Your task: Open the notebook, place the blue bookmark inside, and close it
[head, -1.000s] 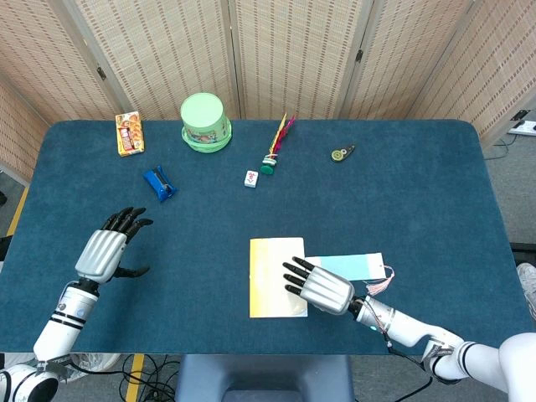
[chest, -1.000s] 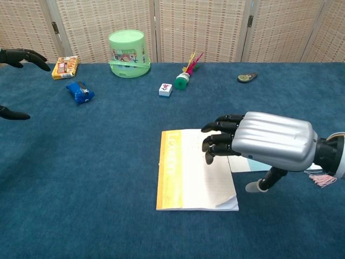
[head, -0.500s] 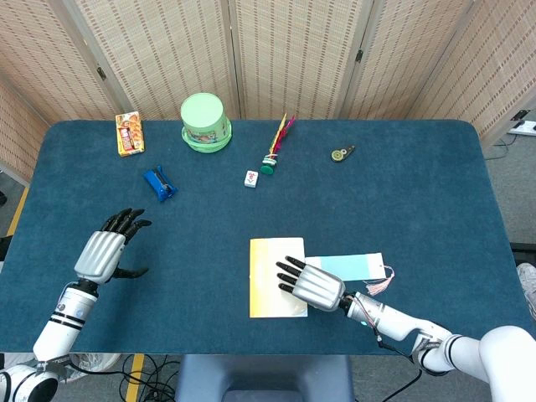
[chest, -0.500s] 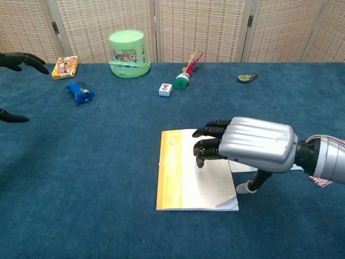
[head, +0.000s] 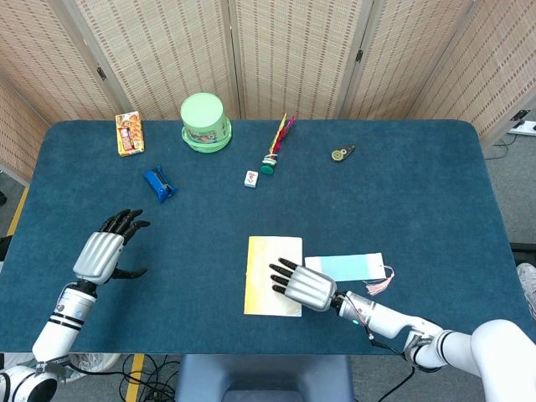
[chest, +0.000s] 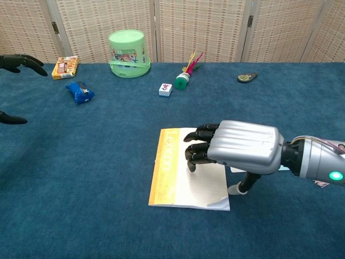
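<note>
Still on the opening step: my right hand [chest: 237,151] is resting fingers-down on the closed notebook [chest: 175,178], gripping nothing; the blue bookmark [head: 347,266] is lying just beside it. Next I'm needing to catch the cover's edge. Notebook has slid left with my hand. Left hand [head: 105,251] is hovering, fingers apart.

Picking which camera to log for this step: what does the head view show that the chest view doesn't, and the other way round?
Only the head view shows the whole left hand, open over the table, and most of the blue bookmark. Only the chest view shows the right hand's fingertips touching the notebook cover. Both show the closed notebook under the right hand and the green tub.
</note>
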`<state>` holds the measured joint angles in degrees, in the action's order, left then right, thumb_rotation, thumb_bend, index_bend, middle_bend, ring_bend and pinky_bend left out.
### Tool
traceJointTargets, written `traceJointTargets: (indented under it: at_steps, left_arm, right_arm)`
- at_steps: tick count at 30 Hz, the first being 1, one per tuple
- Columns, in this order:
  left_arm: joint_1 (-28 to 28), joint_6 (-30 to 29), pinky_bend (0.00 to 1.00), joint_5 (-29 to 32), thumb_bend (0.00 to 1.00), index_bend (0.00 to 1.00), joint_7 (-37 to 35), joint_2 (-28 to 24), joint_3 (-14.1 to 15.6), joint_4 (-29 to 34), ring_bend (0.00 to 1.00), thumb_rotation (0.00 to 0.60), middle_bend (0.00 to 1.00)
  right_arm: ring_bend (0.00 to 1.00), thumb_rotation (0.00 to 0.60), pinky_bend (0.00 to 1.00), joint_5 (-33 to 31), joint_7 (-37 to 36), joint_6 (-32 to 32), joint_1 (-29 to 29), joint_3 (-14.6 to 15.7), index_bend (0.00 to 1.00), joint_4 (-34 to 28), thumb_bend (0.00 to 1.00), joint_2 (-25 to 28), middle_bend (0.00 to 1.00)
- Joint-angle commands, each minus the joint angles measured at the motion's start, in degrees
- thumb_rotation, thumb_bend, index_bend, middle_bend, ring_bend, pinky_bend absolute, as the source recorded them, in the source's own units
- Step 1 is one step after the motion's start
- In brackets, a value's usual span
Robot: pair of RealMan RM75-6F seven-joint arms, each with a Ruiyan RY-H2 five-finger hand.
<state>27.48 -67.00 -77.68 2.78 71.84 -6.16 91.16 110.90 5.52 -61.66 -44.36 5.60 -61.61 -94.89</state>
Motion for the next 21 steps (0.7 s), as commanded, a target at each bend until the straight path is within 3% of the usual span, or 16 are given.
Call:
traceJointTargets:
  at_steps: [1,7,21]
  left_arm:
    - [-0.1,0.0,0.15,0.0,0.13,0.22,-0.1,0.0,0.0,0.0,0.06,0.6,0.1]
    - [-0.3,-0.1,0.15,-0.2,0.13,0.22,-0.3,-0.1,0.0,-0.1,0.06,0.6,0.1]
    - [-0.4,0.0,0.15,-0.2,0.13,0.22,-0.4,0.0,-0.2,-0.3,0.06,0.6,0.09]
  right_arm:
    - [0.1,0.6,0.17,-0.5,0.5,0.7,-0.4,0.1,0.34,-0.4,0.09,0.0,0.25]
    - [0.1,0.6,0.17,-1.4,1.9,2.1,-1.2,0.2,0.34,-1.3,0.1,0.1,0.25]
    - [0.1,0.6,0.17,-3.4,2.2,3.4,-2.7,-0.1,0.34,-1.5,0.27,-0.6,0.25]
